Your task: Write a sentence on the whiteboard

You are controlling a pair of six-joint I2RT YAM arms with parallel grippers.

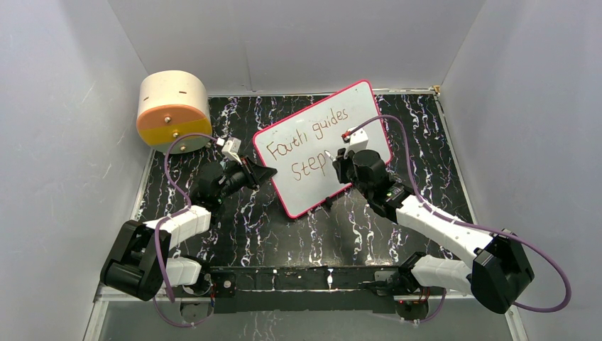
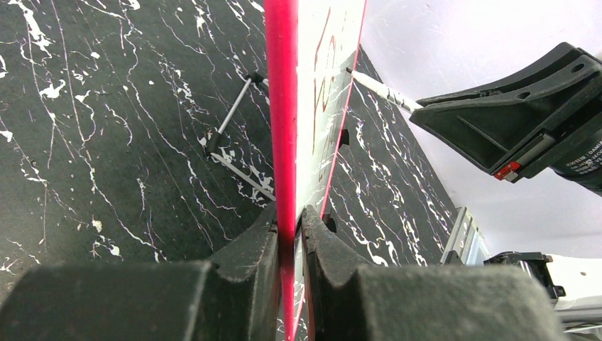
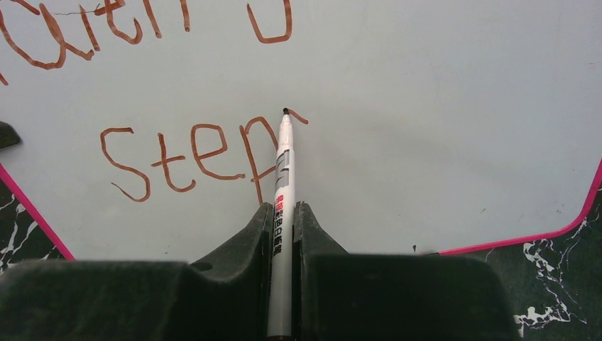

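Observation:
The whiteboard (image 1: 365, 114), white with a pink frame, stands tilted on the black marbled table. On it the sentence (image 1: 302, 142) reads "Faith guides" over "Step" in brownish-red strokes. My left gripper (image 1: 273, 172) is shut on the board's left edge; in the left wrist view the jaws (image 2: 289, 220) pinch the pink frame (image 2: 282, 106). My right gripper (image 3: 283, 209) is shut on a white marker (image 3: 282, 163). The marker's tip touches the board just right of the "p" of "Step" (image 3: 184, 160), where a short new stroke begins.
A round tan-and-orange drum (image 1: 172, 110) lies at the back left. Thin wire legs (image 2: 231, 142) prop the board from behind. Grey walls enclose the table (image 1: 234, 227) on three sides. Purple cables trail from both arms.

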